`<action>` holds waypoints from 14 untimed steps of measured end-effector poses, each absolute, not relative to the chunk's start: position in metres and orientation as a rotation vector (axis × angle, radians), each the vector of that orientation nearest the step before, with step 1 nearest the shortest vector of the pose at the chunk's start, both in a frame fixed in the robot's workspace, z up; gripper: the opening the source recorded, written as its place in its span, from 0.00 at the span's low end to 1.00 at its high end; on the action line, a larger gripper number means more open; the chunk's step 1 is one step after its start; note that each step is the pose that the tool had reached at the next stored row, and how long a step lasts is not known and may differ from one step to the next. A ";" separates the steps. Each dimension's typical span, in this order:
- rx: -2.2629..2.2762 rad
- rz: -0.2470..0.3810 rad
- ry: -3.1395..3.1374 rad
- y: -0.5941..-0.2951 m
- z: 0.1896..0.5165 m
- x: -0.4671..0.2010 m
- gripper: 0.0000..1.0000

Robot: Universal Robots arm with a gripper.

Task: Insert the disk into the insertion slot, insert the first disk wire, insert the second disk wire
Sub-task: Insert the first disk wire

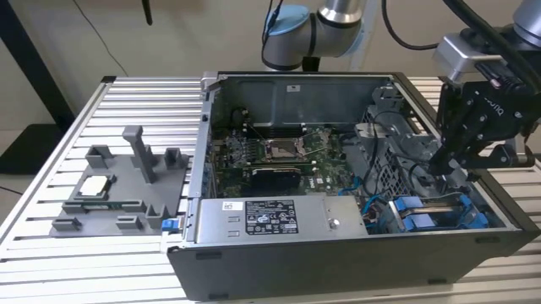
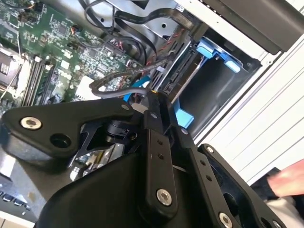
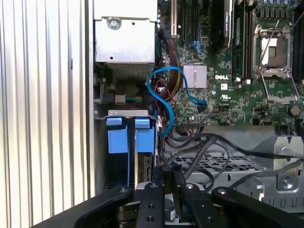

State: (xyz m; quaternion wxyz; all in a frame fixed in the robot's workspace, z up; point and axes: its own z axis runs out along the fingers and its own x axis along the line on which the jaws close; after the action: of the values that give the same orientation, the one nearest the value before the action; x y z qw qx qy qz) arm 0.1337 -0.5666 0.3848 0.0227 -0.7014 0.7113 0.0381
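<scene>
The insertion slot (image 1: 427, 218) with its blue rails lies in the case's front corner on the exterior view's right, and it shows in both wrist views (image 2: 216, 50) (image 3: 130, 137). The disk (image 2: 176, 72) sits edge-on between the rails, its connector edge facing the motherboard. My gripper (image 1: 441, 170) hangs just above the slot, inside the case. Its fingers (image 2: 153, 102) stand close together on the end of a grey disk wire (image 2: 114, 81), right beside the disk's connector edge. My gripper (image 3: 166, 175) also shows in the first wrist view over the bay.
The silver power supply box (image 1: 270, 216) borders the slot. A looped blue cable (image 3: 164, 95) and black cables (image 3: 213, 147) crowd the perforated cage (image 3: 218, 164). The green motherboard (image 1: 279, 152) fills the case floor. A grey fixture (image 1: 118, 183) stands on the slatted table. A hand (image 2: 287, 180) shows outside the case.
</scene>
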 end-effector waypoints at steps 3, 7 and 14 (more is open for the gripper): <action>-2.175 0.112 2.206 -0.567 0.383 0.134 0.19; -2.181 0.099 2.212 -0.568 0.380 0.134 0.19; -2.190 0.079 2.222 -0.572 0.376 0.134 0.19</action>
State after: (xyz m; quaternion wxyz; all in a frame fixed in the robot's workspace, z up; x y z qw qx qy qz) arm 0.1337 -0.5722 0.3761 0.0104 -0.7017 0.7119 0.0255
